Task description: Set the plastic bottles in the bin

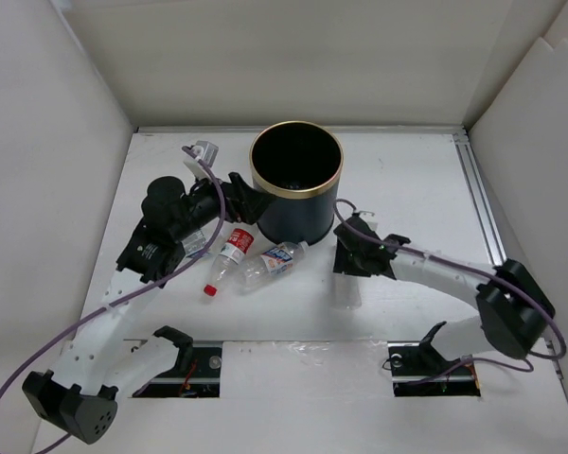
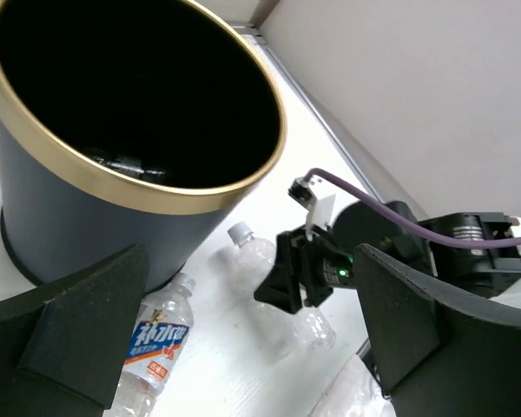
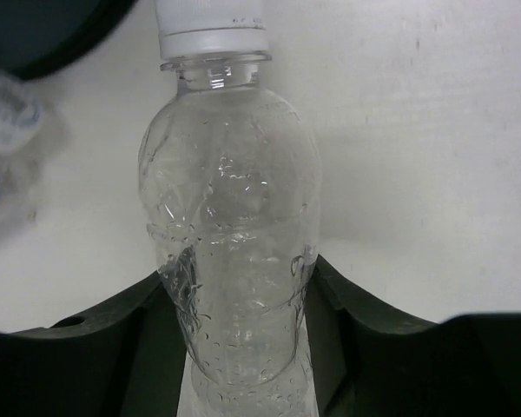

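Note:
The black bin with a gold rim stands upright at the middle back of the table. My left gripper hangs open and empty beside the bin's left wall; in the left wrist view its jaws stand wide apart near the bin's rim. A red-labelled bottle and a blue-white-labelled bottle lie in front of the bin. My right gripper is shut on a clear bottle with a white cap, which lies on the table right of the bin. Its fingers press both sides of it.
White walls enclose the table on the left, back and right. A metal rail runs along the right side. Two cutouts lie at the near edge by the arm bases. Purple cables trail from both wrists.

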Action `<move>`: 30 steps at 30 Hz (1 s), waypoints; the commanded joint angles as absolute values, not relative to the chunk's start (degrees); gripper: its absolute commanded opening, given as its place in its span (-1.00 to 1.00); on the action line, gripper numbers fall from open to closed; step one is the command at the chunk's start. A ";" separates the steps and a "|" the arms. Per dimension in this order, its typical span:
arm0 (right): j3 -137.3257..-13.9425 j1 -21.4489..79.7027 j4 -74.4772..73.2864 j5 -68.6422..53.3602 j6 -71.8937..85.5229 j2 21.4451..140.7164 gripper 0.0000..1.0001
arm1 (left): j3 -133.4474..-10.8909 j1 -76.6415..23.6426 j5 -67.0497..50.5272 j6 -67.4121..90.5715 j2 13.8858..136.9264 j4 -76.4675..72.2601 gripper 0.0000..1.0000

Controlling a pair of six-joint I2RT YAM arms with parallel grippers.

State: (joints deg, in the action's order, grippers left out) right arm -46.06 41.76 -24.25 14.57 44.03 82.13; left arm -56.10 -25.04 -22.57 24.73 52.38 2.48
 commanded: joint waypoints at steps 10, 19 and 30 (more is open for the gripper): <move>-54.75 48.16 -38.27 19.44 46.53 43.52 -1.00 | -56.96 -25.14 -49.20 28.74 52.64 -11.05 1.00; -65.03 48.16 -15.49 6.34 31.47 47.79 -1.00 | -56.34 -25.14 -55.63 34.72 56.86 -25.13 1.00; -73.12 48.16 0.78 -6.67 30.14 60.81 -1.00 | -55.81 -25.14 -57.39 36.56 57.92 -28.48 1.00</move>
